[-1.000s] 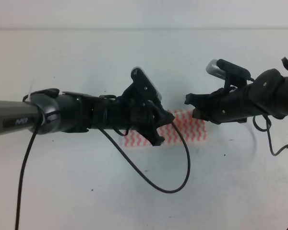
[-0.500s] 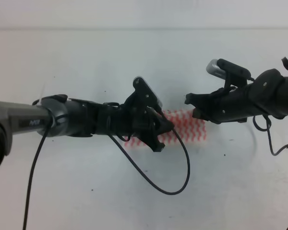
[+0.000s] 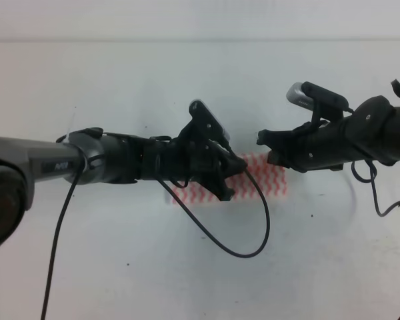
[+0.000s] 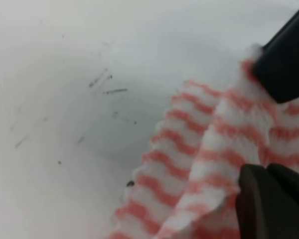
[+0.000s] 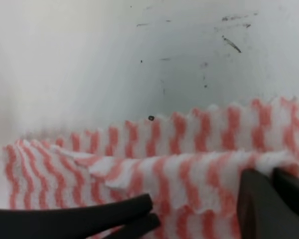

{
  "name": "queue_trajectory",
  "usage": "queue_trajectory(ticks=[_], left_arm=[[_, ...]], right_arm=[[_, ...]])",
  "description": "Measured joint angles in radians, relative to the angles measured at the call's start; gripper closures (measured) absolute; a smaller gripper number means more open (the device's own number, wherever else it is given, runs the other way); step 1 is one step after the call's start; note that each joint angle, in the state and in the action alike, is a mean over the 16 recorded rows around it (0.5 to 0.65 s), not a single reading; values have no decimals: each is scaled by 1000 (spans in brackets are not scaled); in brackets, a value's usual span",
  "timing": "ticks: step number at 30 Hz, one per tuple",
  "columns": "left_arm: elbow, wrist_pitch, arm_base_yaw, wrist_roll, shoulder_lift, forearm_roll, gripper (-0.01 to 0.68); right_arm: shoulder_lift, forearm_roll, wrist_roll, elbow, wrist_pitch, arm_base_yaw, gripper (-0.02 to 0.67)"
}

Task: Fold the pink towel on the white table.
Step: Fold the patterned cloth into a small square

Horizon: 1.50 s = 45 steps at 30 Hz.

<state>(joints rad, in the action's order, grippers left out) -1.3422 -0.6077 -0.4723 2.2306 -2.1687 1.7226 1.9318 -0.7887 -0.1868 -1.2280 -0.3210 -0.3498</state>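
Note:
The pink towel [image 3: 265, 181] lies as a narrow folded strip at the middle of the white table [image 3: 120, 87]. My left gripper [image 3: 232, 180] covers the strip's middle-left. In the left wrist view its fingers [image 4: 269, 199] sit pressed together on a raised fold of the towel [image 4: 189, 149]. My right gripper [image 3: 267, 148] is at the strip's far right end. Its fingers [image 5: 274, 194] are also pressed together, on the towel's upper layer [image 5: 139, 174], which rises off the lower layer.
A black cable [image 3: 253, 240] loops from the left arm down over the table in front of the towel. A black block [image 4: 286, 59] crosses the upper right of the left wrist view; a dark bar [image 5: 89, 219] lies low left in the right wrist view.
My left arm has reached a little further right along the towel, and its cable loop has shifted right with it. The right arm has not moved.

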Motion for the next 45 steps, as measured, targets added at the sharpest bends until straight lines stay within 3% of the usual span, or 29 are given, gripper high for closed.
queue_trajectory(ticks=[22, 45], left_arm=[[-11, -21, -24, -58, 14, -130, 678], [-22, 94, -44, 67, -14, 4, 678]], right_arm=[[0, 1, 0, 0, 2, 0, 666], [0, 4, 0, 0, -5, 0, 666]])
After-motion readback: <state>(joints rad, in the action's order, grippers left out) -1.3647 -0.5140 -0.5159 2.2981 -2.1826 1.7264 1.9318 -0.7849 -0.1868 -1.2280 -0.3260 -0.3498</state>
